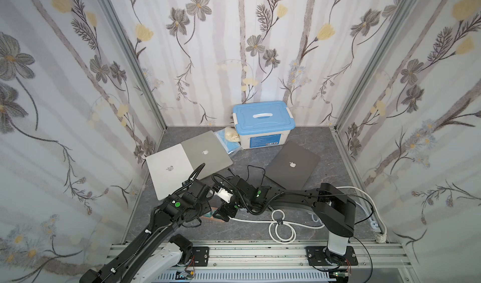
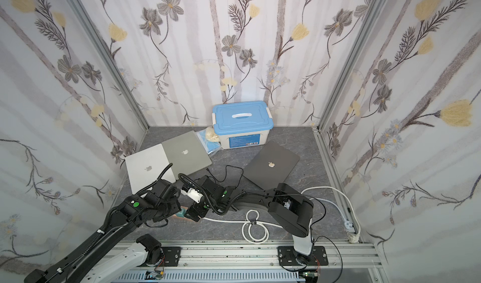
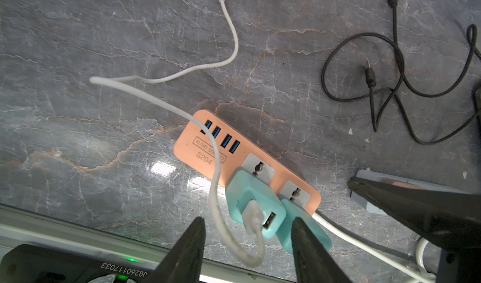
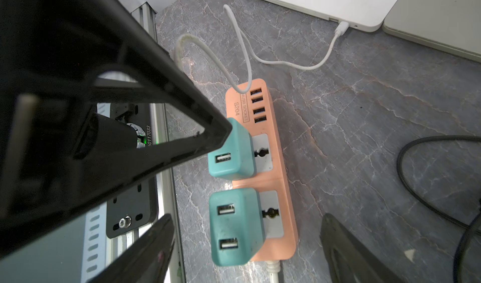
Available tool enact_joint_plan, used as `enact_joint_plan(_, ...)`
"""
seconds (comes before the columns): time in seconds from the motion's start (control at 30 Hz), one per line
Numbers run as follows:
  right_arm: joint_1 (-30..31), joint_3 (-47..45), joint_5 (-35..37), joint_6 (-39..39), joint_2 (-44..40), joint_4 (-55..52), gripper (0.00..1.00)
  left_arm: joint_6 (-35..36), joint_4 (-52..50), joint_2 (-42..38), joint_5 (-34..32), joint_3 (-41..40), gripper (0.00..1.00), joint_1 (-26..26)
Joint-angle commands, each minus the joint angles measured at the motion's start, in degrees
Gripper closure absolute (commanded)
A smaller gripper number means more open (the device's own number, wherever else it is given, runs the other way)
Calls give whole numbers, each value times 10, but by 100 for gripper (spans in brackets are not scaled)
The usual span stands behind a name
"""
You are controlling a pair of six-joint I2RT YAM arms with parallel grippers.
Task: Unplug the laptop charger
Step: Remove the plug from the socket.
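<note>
Against the back wall sits a white storage box [image 1: 263, 135] with its blue lid shut, so its contents cannot be seen. A clear bag [image 1: 229, 142] holding something blue and something pale yellow lies just beside it.

Near the front, between the two arms, an orange power strip [image 4: 283, 185] lies flat. Its long axis runs across the table, USB end toward the left arm and cord end toward the right. The laptop charger [image 4: 234, 149], a teal block, stands plugged into the socket nearest the USB ports, port face upward. Its white cable [image 3: 229, 29] loops over the strip and runs to the edge of the closed white laptop [image 1: 170, 168].

The left gripper [image 3: 248, 219] is parted, its fingers straddling the charger with a gap showing on one side. The right gripper [image 4: 247, 216] gapes wide over a second teal adapter [image 4: 244, 227] at the cord end.

The tabletop [image 1: 325, 143] is grey and marble-veined, and floral wallpaper [image 1: 234, 47] covers the three walls.
</note>
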Motion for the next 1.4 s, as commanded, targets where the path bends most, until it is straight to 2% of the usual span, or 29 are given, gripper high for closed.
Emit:
enact_joint_plan(0.0, 3, 3, -23, -10, 5, 18, 13, -11, -10, 3, -12, 2, 44, -3)
enact_joint_plan(0.57, -1, -48, -54, -6, 13, 96, 23, -49, 13, 5, 8, -43, 44, -6)
enact_joint_plan(1.0, 0, -60, -36, -3, 5, 125, 31, -57, 8, 1, 4, -44, 44, -6)
enact_joint_plan(1.37, 1, -72, -28, -11, 12, 140, 37, -81, 13, -18, 9, -77, 43, -6)
